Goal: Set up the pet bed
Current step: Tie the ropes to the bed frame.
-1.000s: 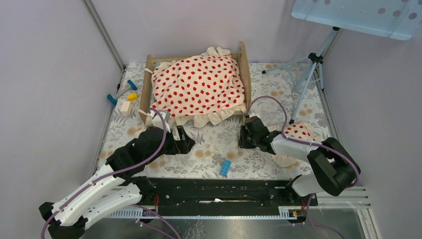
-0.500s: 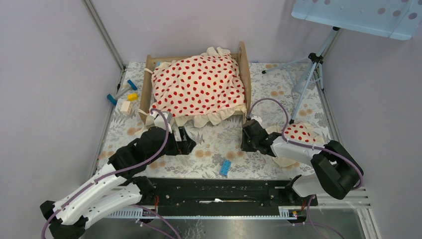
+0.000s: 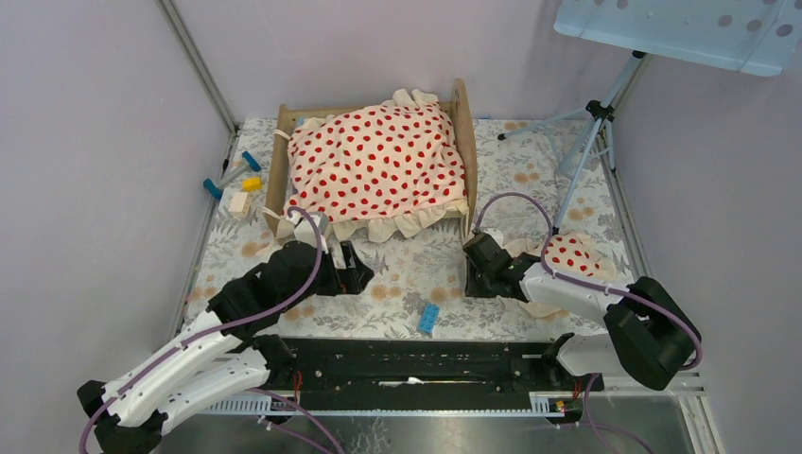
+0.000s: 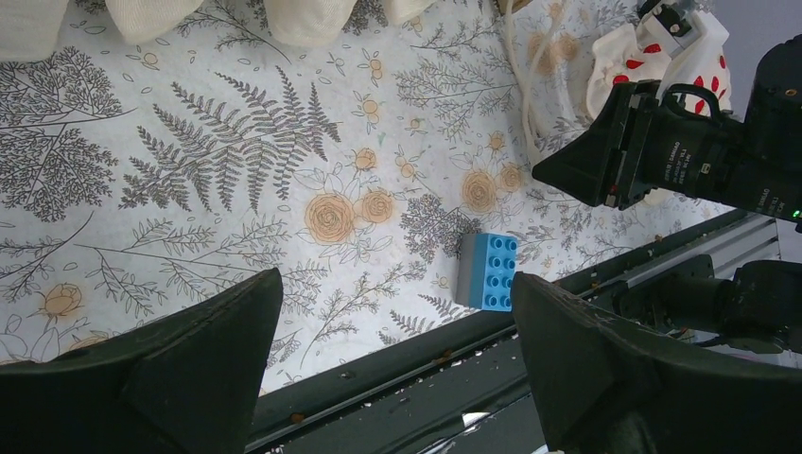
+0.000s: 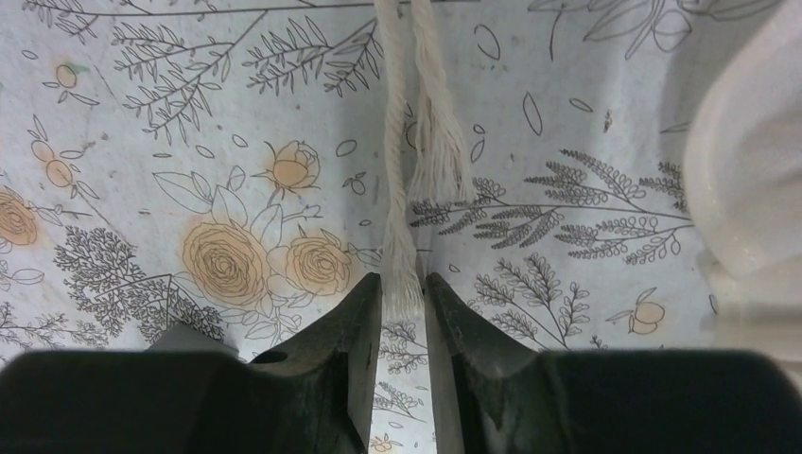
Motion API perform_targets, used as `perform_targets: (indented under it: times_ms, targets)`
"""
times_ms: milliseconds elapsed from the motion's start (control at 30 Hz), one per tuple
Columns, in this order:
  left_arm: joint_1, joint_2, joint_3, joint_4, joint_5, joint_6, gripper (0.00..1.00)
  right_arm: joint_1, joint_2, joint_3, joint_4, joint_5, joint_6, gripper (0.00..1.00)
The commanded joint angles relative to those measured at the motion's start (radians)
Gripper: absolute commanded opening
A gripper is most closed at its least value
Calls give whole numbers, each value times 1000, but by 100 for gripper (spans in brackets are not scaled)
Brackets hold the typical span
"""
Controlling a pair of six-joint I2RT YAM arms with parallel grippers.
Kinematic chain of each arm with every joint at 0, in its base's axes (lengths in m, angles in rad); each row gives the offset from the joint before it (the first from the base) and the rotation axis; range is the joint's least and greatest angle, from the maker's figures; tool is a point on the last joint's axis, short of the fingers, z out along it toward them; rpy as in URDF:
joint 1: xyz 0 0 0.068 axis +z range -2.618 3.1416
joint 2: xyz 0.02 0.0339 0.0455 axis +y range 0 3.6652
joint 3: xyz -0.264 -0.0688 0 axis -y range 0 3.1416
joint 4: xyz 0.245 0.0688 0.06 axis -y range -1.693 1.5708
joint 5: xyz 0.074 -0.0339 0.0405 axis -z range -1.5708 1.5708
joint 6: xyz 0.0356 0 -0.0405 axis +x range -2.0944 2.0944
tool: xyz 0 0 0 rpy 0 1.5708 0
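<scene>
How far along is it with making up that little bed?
Done: the blanket covers the bed. In hand: the right tool pinches the end of a cord; the left tool hangs open, empty. Left: the pillow lies on the table, off the bed, so it probably goes on next.

Right end effector: pulled back from the corner of the pet bed toward the near bench edge.
Right elbow: swung farther right and nearer.
</scene>
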Motion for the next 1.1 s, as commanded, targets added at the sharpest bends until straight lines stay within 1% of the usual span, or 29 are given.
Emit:
perform_targets:
  times_ms: [0,133,333,600,700,867,933,1067]
  targets:
    - [4,-1,-3,56,15,-10,99,16,-25,-22,-91,2,26,31]
    - [4,-4,-8,59,20,-12,99,21,-35,-42,-95,-4,42,34]
    - [4,-16,-13,58,26,-15,99,31,-50,-47,-101,-15,53,34]
    - [3,-18,-11,56,28,-15,99,31,-42,-40,-94,9,45,19]
    - [4,-16,-10,53,24,-14,99,32,-60,-34,-84,22,37,14]
    - [4,-16,-10,54,20,-11,99,32,-121,1,-96,28,6,3]
    - [4,-16,-11,55,19,-12,99,32,-148,26,-113,26,-6,1]
    - [4,-19,-13,54,17,-15,99,32,-168,89,-153,19,-29,1]
